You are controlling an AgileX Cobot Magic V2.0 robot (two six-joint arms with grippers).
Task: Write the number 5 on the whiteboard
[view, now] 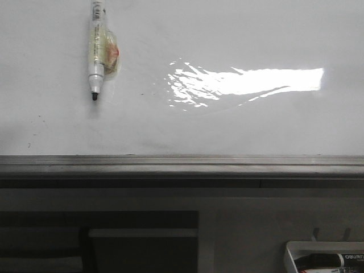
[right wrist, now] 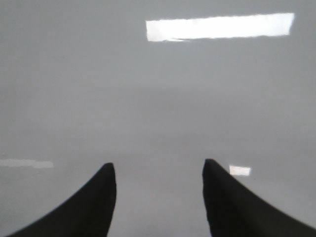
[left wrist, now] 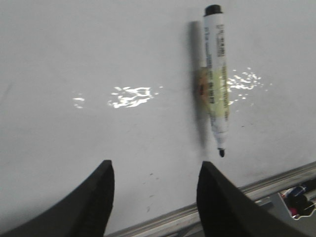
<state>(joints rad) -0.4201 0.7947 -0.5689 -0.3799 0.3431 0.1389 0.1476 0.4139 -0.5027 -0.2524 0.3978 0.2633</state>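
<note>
- Glossy whiteboard (view: 187,125) fills the upper front view, a bright glare patch right of centre; surface carries only faint specks, no drawn stroke, so the number 5 is not yet on it anywhere.
- Grey metal edge rail (view: 182,166) runs along the board's lower border; darker structure below it, detail too dim to read.
- Small white tray (view: 296,250) sits at the lower right corner of the front view, below the rail, with at least one dark marker lying in it; likely spare pens, well apart from the work area.
- Left gripper (left wrist: 155,197) faces the board, jaws spread wide with nothing between them; the marker lies just beyond the far finger, off to one side, not in the gap.
- Right gripper (right wrist: 158,197) also stands apart and empty, looking at blank grey-white board and a reflected light strip; seemingly parked out of the way.
- Marker (view: 96,48), uncapped, tip pointing down toward the rail, hangs on the board at upper left. A yellowish wad of tape or adhesive (view: 112,57) at mid-barrel appears to hold it there, probably so a gripper can take it off the vertical surface.
- Judgement: task at its start; next move calls for the left arm to shift sideways and centre on the barrel.
</note>
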